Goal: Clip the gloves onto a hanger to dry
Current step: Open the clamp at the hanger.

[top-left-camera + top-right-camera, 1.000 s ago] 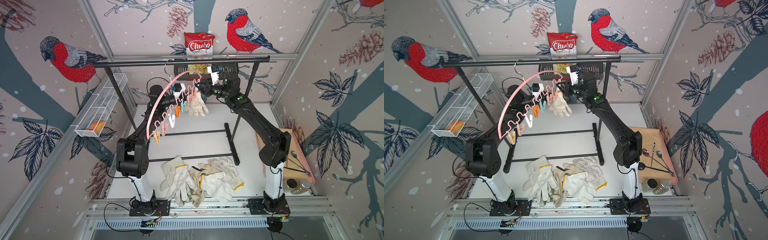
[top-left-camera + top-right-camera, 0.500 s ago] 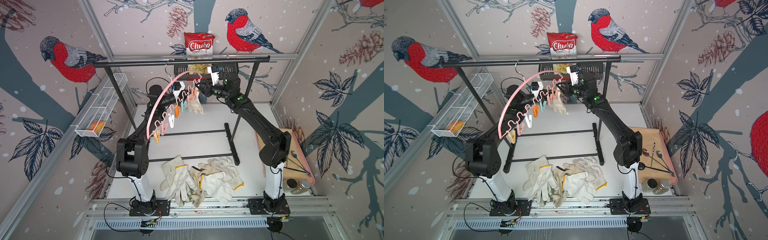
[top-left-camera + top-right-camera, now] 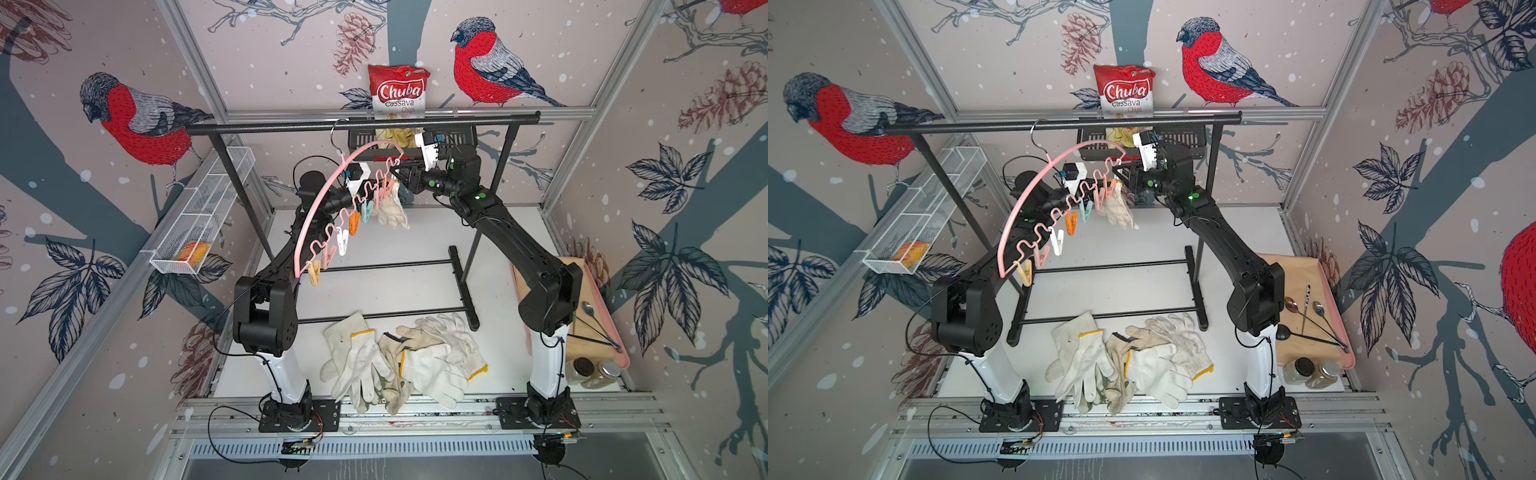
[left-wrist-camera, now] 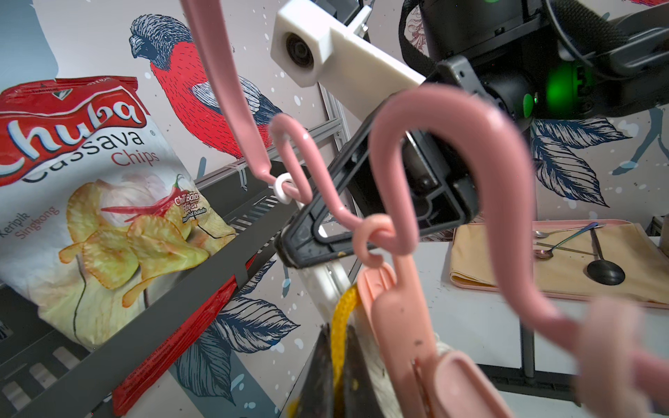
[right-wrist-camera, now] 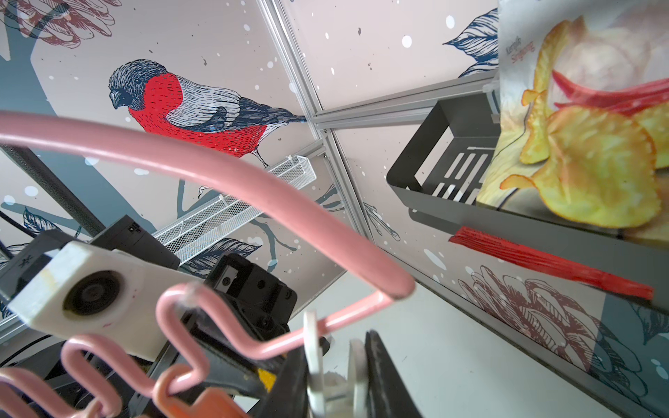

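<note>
Left hand (image 4: 336,372) is closed on the yellow cuff hem of one glove (image 3: 392,208), held at the far end of the hanger (image 5: 253,190). Right hand (image 5: 336,380) is clamped on a white clothespin (image 5: 315,347); whether its mouth is parted cannot be told. The glove is judged light, limp and knit, so the firmer hem is the best hold. The hanger may swing. Other gloves (image 3: 399,361) are heaped on the worktop (image 3: 415,249), near edge.

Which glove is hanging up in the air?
The glove dangling under the pink hanger's far end. All the other gloves lie heaped on the table at the front.
</note>
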### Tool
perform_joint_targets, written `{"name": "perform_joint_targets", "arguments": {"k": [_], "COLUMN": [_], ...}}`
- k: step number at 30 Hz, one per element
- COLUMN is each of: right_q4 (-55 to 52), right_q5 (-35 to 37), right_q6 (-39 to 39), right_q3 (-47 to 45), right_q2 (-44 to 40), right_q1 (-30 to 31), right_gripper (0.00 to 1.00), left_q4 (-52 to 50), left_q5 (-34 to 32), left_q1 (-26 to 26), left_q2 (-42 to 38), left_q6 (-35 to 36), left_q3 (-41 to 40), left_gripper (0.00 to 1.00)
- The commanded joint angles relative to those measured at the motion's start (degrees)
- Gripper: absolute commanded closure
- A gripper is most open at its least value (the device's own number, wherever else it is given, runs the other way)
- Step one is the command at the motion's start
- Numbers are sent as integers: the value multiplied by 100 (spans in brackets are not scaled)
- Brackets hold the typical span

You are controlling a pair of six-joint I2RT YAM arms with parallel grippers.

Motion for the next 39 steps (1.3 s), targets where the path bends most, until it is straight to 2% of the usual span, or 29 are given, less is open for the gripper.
{"name": "perform_joint_targets", "arguments": {"k": [1,2,5,9,39], "right_q4": [93,106,104,106,387], "right_q5": [-45,-45,-17,4,17], "right_q6": [21,24,24,27,208], "right_q3": [15,17,15,9,54], "right_q2": [-66,-65,-80,-93,191], "right_q1": [-9,-10,-10,-16,-45], "right_gripper": [72,69,49,39,35], "left_q4": [389,390,384,386,339], "left_q5": [-10,-10,-19,-10,85], "left_q1": [-34,-34,-28,-40,-58], "left_q2": [1,-3,-27,-36,-42], "left_q6": [-94,-94,-92,-94,-68], "left_q3": [-19,-21,-65,-106,-105], "left_gripper": [100,100,100,100,100]}}
